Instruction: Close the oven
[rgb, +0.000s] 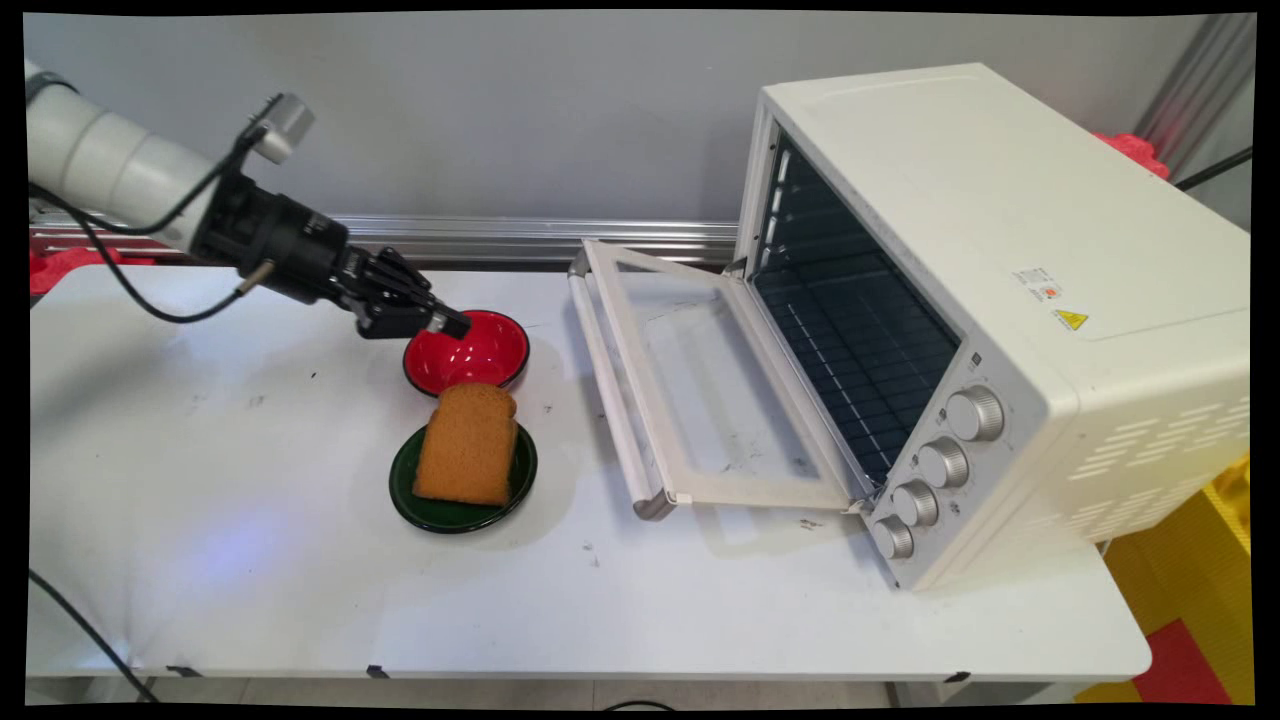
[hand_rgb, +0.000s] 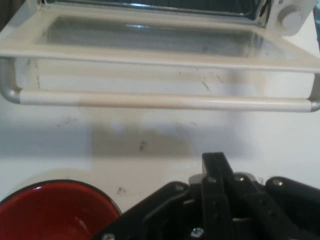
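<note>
I've got the gripper (rgb: 452, 324) w/ fingers pressed together, nothing in them, over the red bowl's (rgb: 480, 352) left rim. Bread (rgb: 467, 443) on green plate (rgb: 455, 511) just in front of bowl; oven (rgb: 1000, 300) w/ door (rgb: 700, 385) down to bowl's right on desk (rgb: 250, 560).

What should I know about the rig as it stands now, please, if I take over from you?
Pincer: shut, holding nothing, well above the left rim of the red bowl.
Red bowl: on the table, nothing seen in it.
Bread slice: lying on the green plate, just in front of the bowl.
Toaster oven: on the table's right, its door folded fully down toward the bowl.
</note>
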